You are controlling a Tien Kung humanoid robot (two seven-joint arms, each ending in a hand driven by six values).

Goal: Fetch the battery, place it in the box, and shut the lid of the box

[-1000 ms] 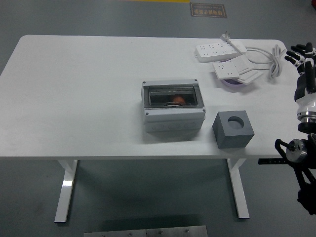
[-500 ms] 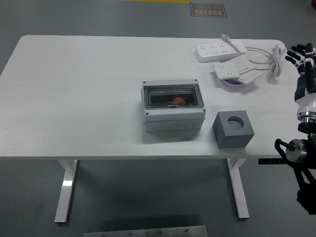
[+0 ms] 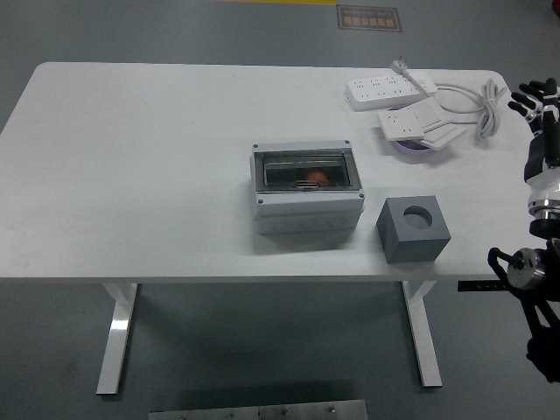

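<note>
Head view looks down on a white surface (image 3: 157,157) with a grey junction box (image 3: 307,198) sitting near its middle, its clear lid (image 3: 306,170) lying flat over the top. Through that lid a small orange-red object, likely the battery (image 3: 318,178), shows inside the box toward the right of its window. Just to the right of the box, and nearer the front edge, stands a dark grey block (image 3: 414,229) with a round hole in its top face; the two are close but apart. Toward the far right corner lie two white power strips (image 3: 391,86), one behind the other, with a coiled white cable (image 3: 477,103) beside them and a purple-rimmed dish partly hidden under the nearer strip. The right hand (image 3: 535,94) is raised off the right edge of the surface, dark fingers spread loosely and holding nothing, well apart from the box, with nothing between them but the strips and cable.
</note>
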